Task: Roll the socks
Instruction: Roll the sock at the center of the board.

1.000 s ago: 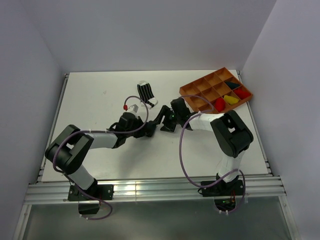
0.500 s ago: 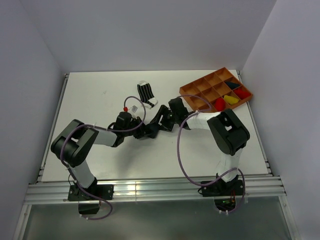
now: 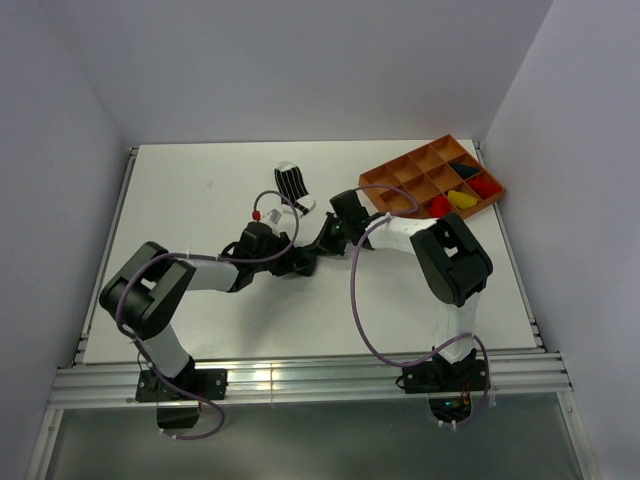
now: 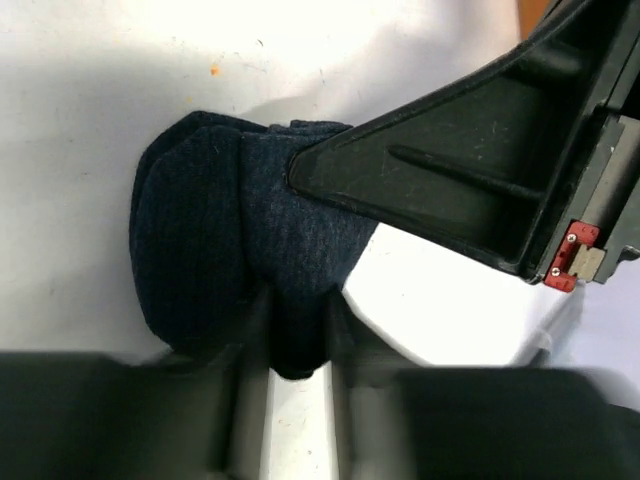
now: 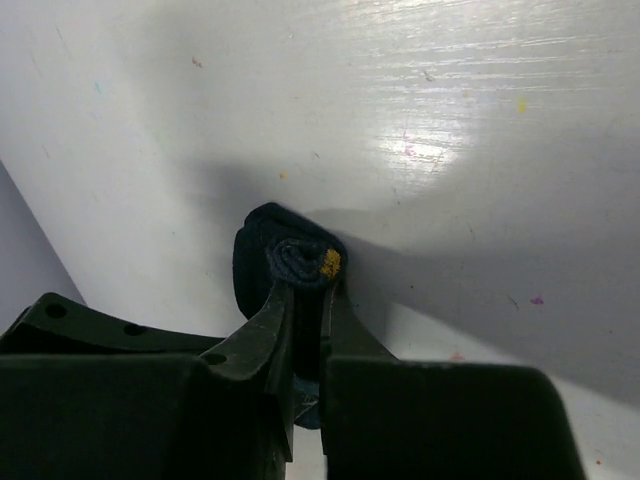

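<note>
Hidden: the navy sock (image 4: pixel 225 265) shows only in part from overhead, where the two pincer heads meet over it.
Blurred: the left pincer (image 4: pixel 292 322) has its own fingers out of focus in its wrist view, showing as dark bars.
Cut off: the lower end of the sock is lost between the right pincer's fingers; its pattern cannot be made out.
Left pincer: opening around the sock's near edge, fabric bunched between its fingers.
Right pincer (image 5: pixel 305 295): nipped tight on the rolled end, which juts just beyond its tips with a yellow fleck (image 5: pixel 330 263) showing.
Navy sock: lies on the table (image 3: pixel 200 220), held by the right pincer.
Striped sock (image 3: pixel 292 184): flat, just beyond both pincers, touching neither.
Tray (image 3: pixel 372 177): to the right pincer's right, near it.
Tray contents: two red bundles (image 3: pixel 438 206), one yellow bundle (image 3: pixel 460 199) and one dark piece (image 3: pixel 462 168), each in its own compartment; what kind of item each is cannot be told.
</note>
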Action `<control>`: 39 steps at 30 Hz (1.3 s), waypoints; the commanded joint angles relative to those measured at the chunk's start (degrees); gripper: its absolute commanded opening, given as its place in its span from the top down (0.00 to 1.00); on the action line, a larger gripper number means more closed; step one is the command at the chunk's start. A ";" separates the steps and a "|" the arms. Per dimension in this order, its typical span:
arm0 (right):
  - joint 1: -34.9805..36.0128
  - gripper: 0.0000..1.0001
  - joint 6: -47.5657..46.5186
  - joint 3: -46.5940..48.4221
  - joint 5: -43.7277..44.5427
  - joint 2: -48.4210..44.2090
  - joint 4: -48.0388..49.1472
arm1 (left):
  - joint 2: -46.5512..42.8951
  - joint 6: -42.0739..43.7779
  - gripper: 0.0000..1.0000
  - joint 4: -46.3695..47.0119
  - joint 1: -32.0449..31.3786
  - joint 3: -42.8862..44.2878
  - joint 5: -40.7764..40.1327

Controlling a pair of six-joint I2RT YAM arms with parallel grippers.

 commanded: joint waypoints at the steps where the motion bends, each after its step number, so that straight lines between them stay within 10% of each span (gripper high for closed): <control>1: 0.82 1.00 -1.97 2.08 2.43 1.25 -4.57 | -3.39 6.44 0.66 -9.99 -3.02 1.22 -9.14; 7: 1.17 1.00 -2.94 3.40 2.43 1.51 -6.51 | -10.51 11.28 0.45 -15.63 -11.36 2.19 -27.85; 16: 1.35 1.00 -2.50 2.96 0.94 1.87 -5.98 | -11.23 24.72 0.43 -15.99 -26.13 7.81 -54.75; 39: 1.35 1.00 -1.80 2.87 -2.22 1.16 -4.93 | 7.13 28.17 0.58 -16.68 -27.90 13.79 -57.76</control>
